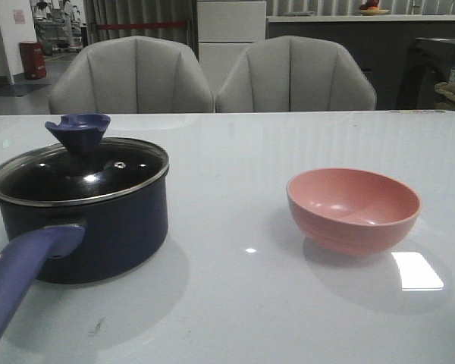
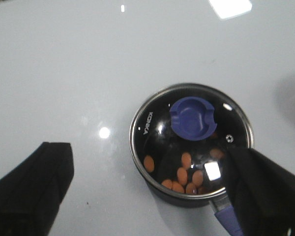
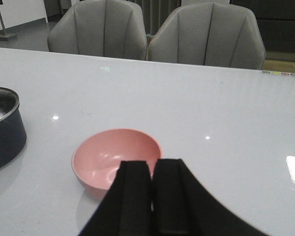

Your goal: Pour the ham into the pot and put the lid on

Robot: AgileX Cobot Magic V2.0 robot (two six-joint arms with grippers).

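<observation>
Both claws idle: my left gripper (image 2: 147,196) gapes wide, my right gripper (image 3: 152,191) is pressed together on nothing.
Glass lid (image 1: 80,173) caps the navy pot (image 1: 98,227), ham slices (image 2: 183,176) inside; pink bowl (image 1: 353,208) at the pot's 3 o'clock.

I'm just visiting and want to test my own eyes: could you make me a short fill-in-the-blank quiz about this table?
1. The glass lid sits on the ____.
2. The orange ham pieces lie inside the pot, seen through the ____.
3. The pink bowl is ____ inside.
4. The knob on the lid is ____ in colour.

Missing words: pot; lid; empty; blue
</observation>
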